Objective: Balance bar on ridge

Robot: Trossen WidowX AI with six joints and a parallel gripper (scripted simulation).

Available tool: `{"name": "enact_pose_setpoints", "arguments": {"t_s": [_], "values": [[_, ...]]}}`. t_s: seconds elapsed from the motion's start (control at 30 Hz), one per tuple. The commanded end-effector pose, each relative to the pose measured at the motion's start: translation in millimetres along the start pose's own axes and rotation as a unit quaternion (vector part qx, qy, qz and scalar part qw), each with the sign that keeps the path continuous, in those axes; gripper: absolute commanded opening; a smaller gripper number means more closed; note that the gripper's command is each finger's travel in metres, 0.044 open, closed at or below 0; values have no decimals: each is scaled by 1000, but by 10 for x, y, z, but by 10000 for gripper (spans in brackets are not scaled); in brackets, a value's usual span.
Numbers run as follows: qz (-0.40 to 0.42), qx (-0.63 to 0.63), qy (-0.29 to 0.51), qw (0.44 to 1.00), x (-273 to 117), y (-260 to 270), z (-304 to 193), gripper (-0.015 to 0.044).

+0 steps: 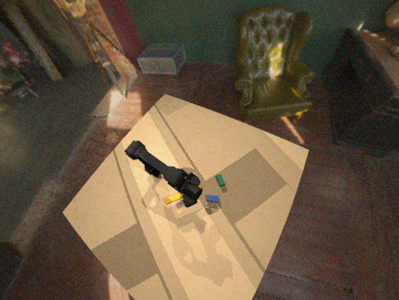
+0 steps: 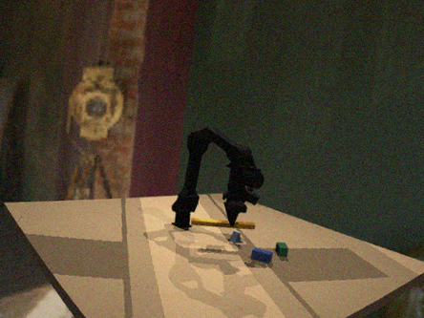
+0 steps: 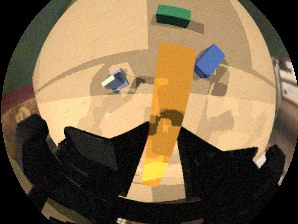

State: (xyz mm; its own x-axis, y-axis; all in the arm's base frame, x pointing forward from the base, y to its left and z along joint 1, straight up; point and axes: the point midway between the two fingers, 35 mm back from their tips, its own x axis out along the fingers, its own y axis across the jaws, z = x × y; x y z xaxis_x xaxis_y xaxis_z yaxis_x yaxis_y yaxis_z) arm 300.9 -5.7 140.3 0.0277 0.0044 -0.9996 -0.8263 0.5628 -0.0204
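The yellow-orange bar [image 1: 173, 198] [image 2: 209, 221] [image 3: 171, 85] is raised above the table. My gripper [image 2: 232, 224] [image 3: 164, 127] is shut on the bar near its middle, and the bar sticks out on both sides of the fingers. In the exterior view the bar looks nearly level, with its right end slightly lower in the picture. The small blue-grey ridge [image 2: 235, 238] [image 3: 116, 80] stands on the table, below the bar in the exterior view and left of it in the wrist view. The bar and ridge are apart. In the top view the arm hides the ridge.
A blue block [image 1: 212, 198] [image 2: 262, 255] [image 3: 210, 61] lies on the table [image 1: 219, 137] [image 2: 152, 296], right of the bar in the wrist view. A green block [image 1: 220, 180] [image 2: 282, 248] [image 3: 173, 15] lies beyond the bar's far end there. Arm shadows cross the table.
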Motion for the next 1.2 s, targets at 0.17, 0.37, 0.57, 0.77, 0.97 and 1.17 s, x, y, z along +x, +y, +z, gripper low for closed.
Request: {"name": "enact_pose_setpoints", "arguments": {"t_s": [0.17, 0.37, 0.57, 0.77, 0.97, 1.17], "values": [[-2, -77, 0, 997, -9, 262, 242, 0], [-1, -126, -1, 992, -8, 450, 386, 0], [0, -174, -2, 985, -8, 654, 513, 0], [1, -218, -3, 976, -7, 864, 612, 0], [1, -260, -4, 966, -7, 1083, 682, 0], [2, -280, -4, 960, -3, 1213, 696, 0]]}}
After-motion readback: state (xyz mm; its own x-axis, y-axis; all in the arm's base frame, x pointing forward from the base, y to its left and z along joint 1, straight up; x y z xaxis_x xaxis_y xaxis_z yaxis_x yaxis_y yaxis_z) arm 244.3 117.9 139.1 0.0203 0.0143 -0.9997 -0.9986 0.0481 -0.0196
